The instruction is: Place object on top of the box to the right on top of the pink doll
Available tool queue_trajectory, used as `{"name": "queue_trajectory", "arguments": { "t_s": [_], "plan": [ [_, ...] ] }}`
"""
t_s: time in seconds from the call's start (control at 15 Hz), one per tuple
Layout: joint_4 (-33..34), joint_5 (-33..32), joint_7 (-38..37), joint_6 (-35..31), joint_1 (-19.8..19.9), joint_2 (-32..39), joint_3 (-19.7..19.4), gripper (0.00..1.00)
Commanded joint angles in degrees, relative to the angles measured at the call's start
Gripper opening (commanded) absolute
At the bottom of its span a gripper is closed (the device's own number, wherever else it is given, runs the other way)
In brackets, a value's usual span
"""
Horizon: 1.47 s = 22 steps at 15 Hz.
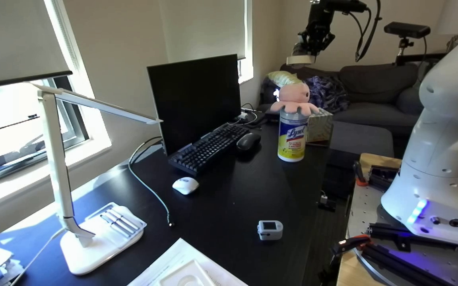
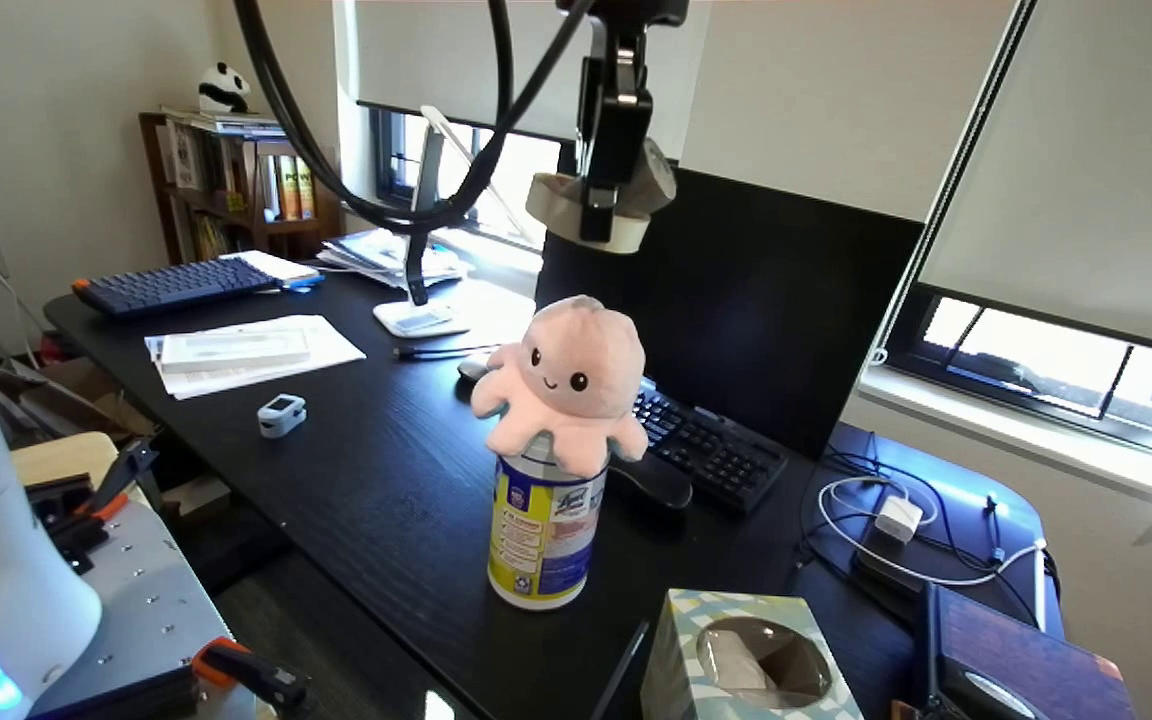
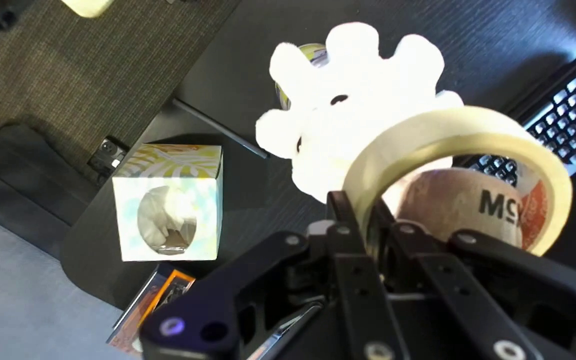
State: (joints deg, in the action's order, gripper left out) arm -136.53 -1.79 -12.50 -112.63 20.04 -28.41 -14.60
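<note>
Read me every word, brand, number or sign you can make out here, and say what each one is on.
"Lysol": on the canister under the pink octopus plush.
"Mc": on the tan curved piece seen through the held cream ring; what follows those letters is unclear.
Too small or blurred to read: the canister's other print, the book spines, the keys of the black keyboard and the printed sheet.

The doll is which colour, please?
Pale pink; the doll shows best in an exterior view.

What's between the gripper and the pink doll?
The cream ring held by the gripper; below it, both exterior views show bare air above the pink doll.
</note>
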Motion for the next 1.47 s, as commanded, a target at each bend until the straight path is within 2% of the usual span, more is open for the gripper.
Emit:
{"name": "queue_trajectory", "arguments": {
  "t_s": [0.0, 0.2, 0.53, 1.0, 1.07, 1.13, 1.4],
  "plan": [
    [-4.5, -4.4, -0.1, -5.2, 0.6, -1.2, 2.4, 0.07],
    [-8.4, -8.1, 0.7, -9.1, 0.8, -1.8, 2.9, 0.07],
    [-14.6, -10.7, 3.1, -18.5, 0.9, -3.1, 2.2, 0.07],
    [-18.3, -11.2, 4.3, -23.7, 1.4, -4.2, 2.4, 0.07],
    [-18.5, -10.9, 4.1, -24.3, 1.4, -4.3, 2.4, 0.35],
    [-18.6, -10.7, 4.3, -24.5, 1.4, -4.4, 2.3, 0.36],
    [-19.0, -10.6, 4.3, -24.8, 1.9, -4.4, 2.2, 0.61]
  ]
}}
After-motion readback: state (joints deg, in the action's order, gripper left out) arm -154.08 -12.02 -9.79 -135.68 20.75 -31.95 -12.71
